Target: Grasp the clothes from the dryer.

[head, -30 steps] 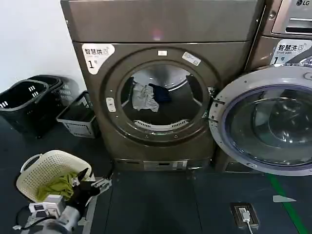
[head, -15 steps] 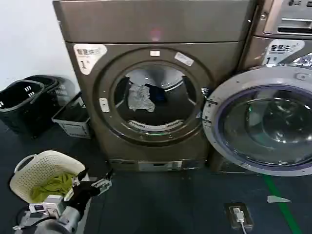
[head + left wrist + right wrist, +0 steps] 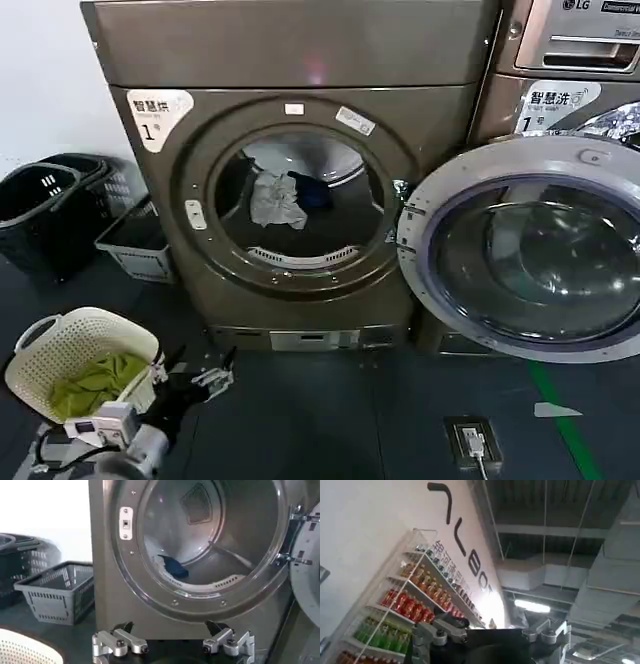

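The dryer [image 3: 300, 60] stands in front of me with its porthole open. In the drum a pale grey garment [image 3: 277, 200] hangs beside a smaller navy one [image 3: 312, 190]; together they are the clothes. The silver-rimmed door [image 3: 530, 250] is swung wide to the right. My left gripper [image 3: 200, 378] is low on the left, in the air and well short of the porthole, open and holding nothing. In the left wrist view, that gripper [image 3: 171, 628] points at the dryer's front below the drum in which the navy garment [image 3: 175, 567] lies. My right gripper [image 3: 502, 625] points up towards a ceiling, open.
A white basket [image 3: 40, 345] holding a yellow-green cloth [image 3: 95, 382] sits on the floor beside the left arm. Black baskets [image 3: 40, 200] and a grey crate [image 3: 135, 240] stand left of the dryer. The LG machine [image 3: 580, 60] is behind the door. A floor socket [image 3: 470, 440] lies at the front right.
The head view has shifted, so the dryer, the door and the white basket sit further left in it. The left gripper stays low and open. The clothes have not moved in the drum.
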Robot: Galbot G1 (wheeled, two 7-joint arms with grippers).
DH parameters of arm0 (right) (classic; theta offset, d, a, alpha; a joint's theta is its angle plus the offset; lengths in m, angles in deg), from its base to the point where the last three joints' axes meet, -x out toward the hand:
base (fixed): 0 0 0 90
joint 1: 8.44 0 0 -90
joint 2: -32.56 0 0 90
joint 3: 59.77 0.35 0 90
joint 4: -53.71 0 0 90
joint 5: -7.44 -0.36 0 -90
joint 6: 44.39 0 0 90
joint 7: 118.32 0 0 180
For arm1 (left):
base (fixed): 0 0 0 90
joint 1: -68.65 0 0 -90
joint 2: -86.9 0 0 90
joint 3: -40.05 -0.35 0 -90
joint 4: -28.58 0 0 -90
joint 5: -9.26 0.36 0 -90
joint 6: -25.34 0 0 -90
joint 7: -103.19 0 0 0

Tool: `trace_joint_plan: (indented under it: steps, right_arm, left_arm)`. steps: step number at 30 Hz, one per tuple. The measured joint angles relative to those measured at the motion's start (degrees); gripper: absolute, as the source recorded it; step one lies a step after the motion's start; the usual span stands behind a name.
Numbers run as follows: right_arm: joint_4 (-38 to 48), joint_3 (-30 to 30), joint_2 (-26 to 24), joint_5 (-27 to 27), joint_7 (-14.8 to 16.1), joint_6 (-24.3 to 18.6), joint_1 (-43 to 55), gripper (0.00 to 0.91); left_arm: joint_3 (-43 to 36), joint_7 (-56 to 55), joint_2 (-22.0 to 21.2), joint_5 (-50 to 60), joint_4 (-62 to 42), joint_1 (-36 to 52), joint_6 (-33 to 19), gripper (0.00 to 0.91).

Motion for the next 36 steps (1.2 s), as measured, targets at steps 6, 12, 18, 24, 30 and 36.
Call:
trace_joint_plan:
  steps: [6, 12, 18, 24, 30, 36]
  right_arm:
    - [0.0, -0.3, 0.0, 0.0, 0.1, -0.1, 0.2, 0.907]
    - [0.0, -0.5, 0.0, 0.0, 0.2, -0.2, 0.4, 0.907]
    - [0.0, -0.6, 0.0, 0.0, 0.2, -0.3, 0.4, 0.907]
    - [0.0, -0.8, 0.1, -0.5, 0.1, -1.2, 0.2, 0.907]
    - [0.0, -0.8, 0.3, -1.2, 0.5, -2.6, 0.1, 0.907]
    - [0.2, -0.7, 0.4, -1.6, 0.5, -4.0, 0.0, 0.907]
  left_arm:
    - [-0.2, 0.0, -0.2, 0.1, -0.1, 0.0, 0.0, 0.907]
    - [-0.7, 0.0, -0.4, 0.5, -0.1, -0.3, 0.0, 0.907]
    - [-1.1, 0.0, -0.5, 0.7, -0.1, -0.3, 0.0, 0.907]
    - [-1.4, 0.0, -0.3, 0.8, 0.0, -0.4, 0.0, 0.907]
    - [-2.1, 0.2, -0.4, 1.2, 0.0, -0.4, -0.2, 0.907]
    - [-2.2, 0.3, -0.3, 1.5, 0.0, -0.3, -0.6, 0.907]
